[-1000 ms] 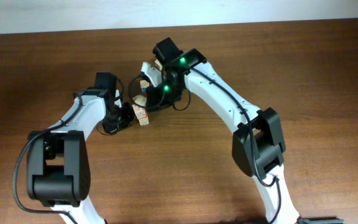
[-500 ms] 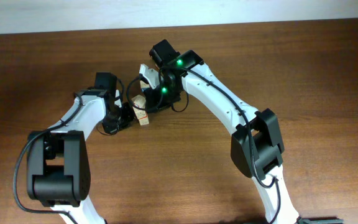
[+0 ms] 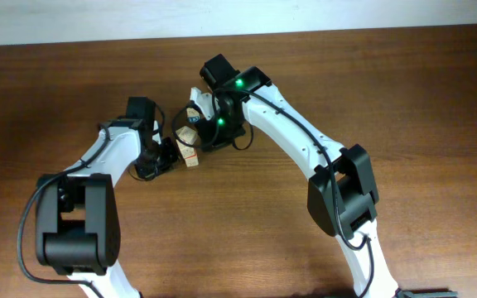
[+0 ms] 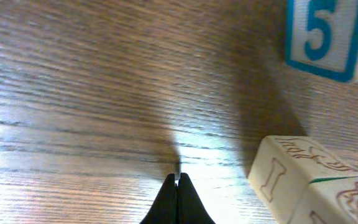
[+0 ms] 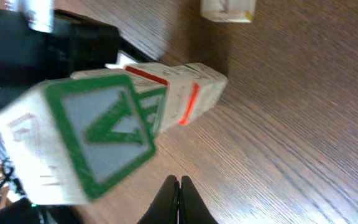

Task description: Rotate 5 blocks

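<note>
Blocks (image 3: 191,156) lie bunched in the upper middle of the overhead view, on the brown wooden table (image 3: 404,99), where the two arms meet. The left arm (image 3: 110,153) reaches in from the lower left and the right arm (image 3: 296,136) curves in from the lower right. The right arm's wrist covers part of the cluster, so the blocks cannot be counted from above.

The wrist views give close detail that the overhead view lacks. In the right wrist view a green-framed block (image 5: 98,137) fills the left half of the frame, tilted. A red-edged block (image 5: 188,87) sits just behind it, and a small pale block (image 5: 227,9) lies apart at the top edge. The right pincer (image 5: 179,185) is closed on nothing at the bottom centre, its tips just below and right of the green-framed block. Black hardware (image 5: 55,43) crowds the upper left.

In the left wrist view the left pincer (image 4: 177,183) is also closed and empty, tips together over bare wood at the bottom centre. A pale block with brown print (image 4: 303,180) lies at the lower right, apart from the tips. A block with a blue 5 (image 4: 321,37) sits in the upper right corner.
</note>
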Available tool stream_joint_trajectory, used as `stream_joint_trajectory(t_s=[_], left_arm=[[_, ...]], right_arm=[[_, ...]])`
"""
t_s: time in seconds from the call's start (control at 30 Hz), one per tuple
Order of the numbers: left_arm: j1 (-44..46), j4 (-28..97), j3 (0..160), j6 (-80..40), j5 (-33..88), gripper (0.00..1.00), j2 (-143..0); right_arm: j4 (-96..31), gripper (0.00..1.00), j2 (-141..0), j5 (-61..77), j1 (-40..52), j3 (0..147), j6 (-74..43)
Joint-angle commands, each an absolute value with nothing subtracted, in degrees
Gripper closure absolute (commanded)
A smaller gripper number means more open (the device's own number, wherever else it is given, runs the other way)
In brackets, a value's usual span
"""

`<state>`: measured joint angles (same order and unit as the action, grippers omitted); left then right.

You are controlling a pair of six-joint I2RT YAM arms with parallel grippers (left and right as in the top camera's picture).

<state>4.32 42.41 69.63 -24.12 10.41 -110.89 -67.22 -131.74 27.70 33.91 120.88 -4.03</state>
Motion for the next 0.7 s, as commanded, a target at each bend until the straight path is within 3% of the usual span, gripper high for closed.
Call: stream_joint_trajectory(t_s=[0.0,0.27,0.67], left_arm=[[2.5,42.8,70.2,-24.8,9.1,1.0,-109.7],[0.7,42.8,70.2,-24.8,9.2,1.0,-109.7],[0.7,42.7,70.2,-24.8,9.2,1.0,-109.7]], right_arm=[[-67.7,0.96,-131.8,21.9,34.0,123.1,-3.5],[-64.2,0.96,-131.8,14.7,34.0,123.2,-3.4],[-62.3,0.96,-131.8,17.7,33.3,125.6,0.2]])
